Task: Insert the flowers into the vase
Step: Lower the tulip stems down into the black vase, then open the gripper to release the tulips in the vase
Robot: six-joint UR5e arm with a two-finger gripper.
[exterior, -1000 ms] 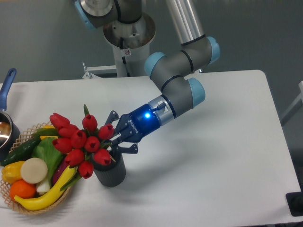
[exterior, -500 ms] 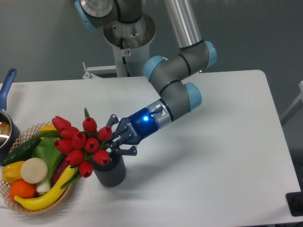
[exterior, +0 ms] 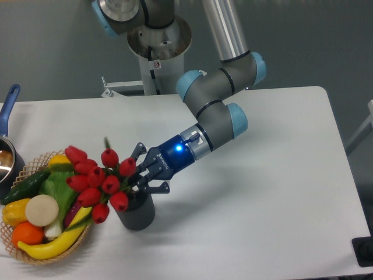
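The flowers [exterior: 99, 178], a bunch of red tulip buds with green stems, lean to the left out of the vase's mouth, with the buds hanging over the basket's edge. The vase [exterior: 137, 214], a dark grey ribbed cup, stands upright on the white table just right of the basket. My gripper [exterior: 139, 174] reaches in from the right, low over the vase's rim. It is starting to open around the stems just behind the buds. The fingertips are partly hidden by the buds. The stem ends go down into the vase.
A woven basket [exterior: 35, 256] with a banana, cucumber, orange and other produce stands left of the vase, touching it or nearly so. A blue-handled pot [exterior: 8, 116] is at the far left edge. The arm's base [exterior: 157, 46] is at the back.
The gripper has shifted slightly down with the flowers. The bunch has tipped further left and lower over the basket. The vase has not moved.
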